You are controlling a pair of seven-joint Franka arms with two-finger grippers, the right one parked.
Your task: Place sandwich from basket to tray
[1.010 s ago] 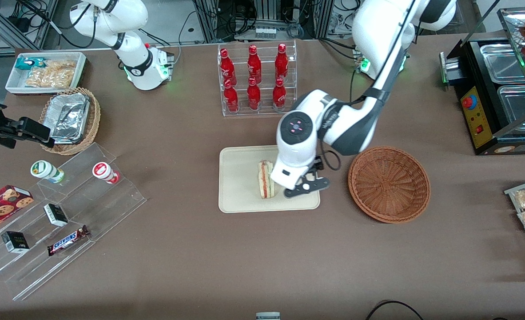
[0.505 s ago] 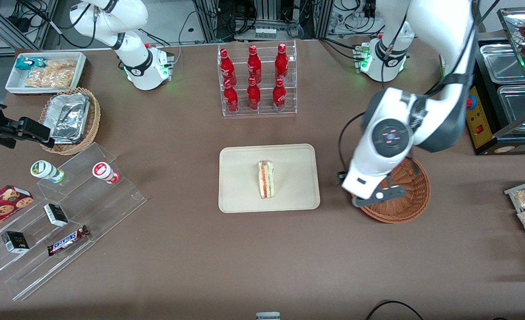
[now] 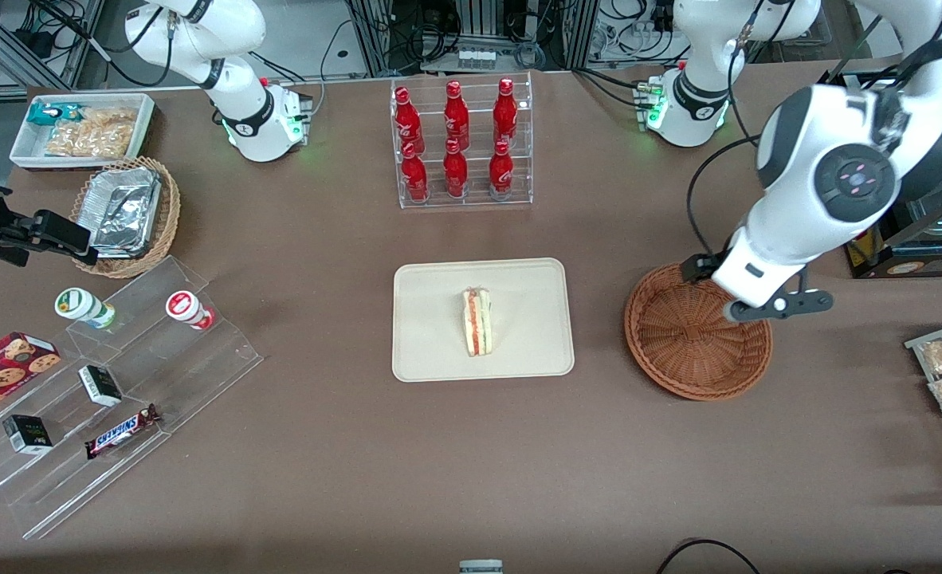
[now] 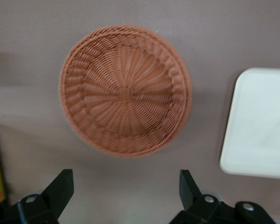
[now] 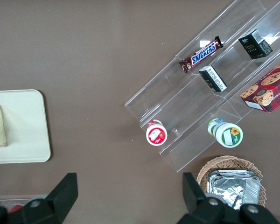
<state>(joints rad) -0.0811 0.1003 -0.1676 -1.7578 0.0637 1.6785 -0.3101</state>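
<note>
Sandwich (image 3: 476, 322) sits on edge mid-tray (image 3: 431, 351), alone. We've pulled the gripper (image 4: 123, 198) off it in the last 1 s, back above the empty basket (image 3: 698, 331), fingers spread, holding nothing. Placement looks done imo; just retreat left.

Brown table (image 3: 359, 478) bears tray (image 3: 431, 295), basket (image 3: 698, 375), end effector (image 4: 126, 193) above

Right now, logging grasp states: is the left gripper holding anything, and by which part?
Nothing. The gripper hangs open and empty above the basket; the sandwich lies on the tray.
</note>
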